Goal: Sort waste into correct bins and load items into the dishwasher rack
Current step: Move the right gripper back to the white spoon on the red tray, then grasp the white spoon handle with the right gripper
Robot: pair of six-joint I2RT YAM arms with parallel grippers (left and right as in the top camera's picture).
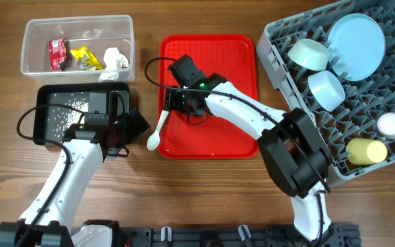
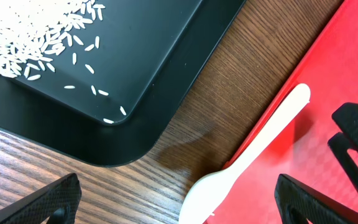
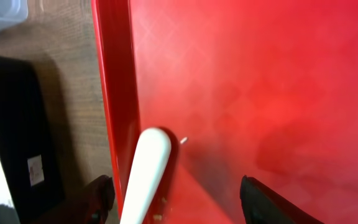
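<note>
One big grey lattice rack [image 1: 276,62] of upright pegs sits at the right. It holds a round pale blue plate [image 1: 356,38], two bowls [image 1: 308,53], a yellow cup [image 1: 365,151] and a white cup [image 1: 393,125]. Beside it lies a flat, glossy red tray [image 1: 218,130]. Left of that are a smooth black tray [image 1: 108,99] sprinkled with rice grains [image 1: 64,113], and a clear tub [image 1: 26,48] holding a red wrapper [image 1: 57,53], a yellow wrapper [image 1: 84,57] and a crumpled tissue [image 1: 117,58]. The left gripper [image 1: 136,125] gapes wide and holds nothing. The right gripper [image 1: 172,103] straddles the handle of the white plastic spoon [image 1: 158,129], its fingers apart and not clamped. The spoon lies slantwise. Its rounded end is on the wood near the robot, and its handle points away across the red tray's left rim.
</note>
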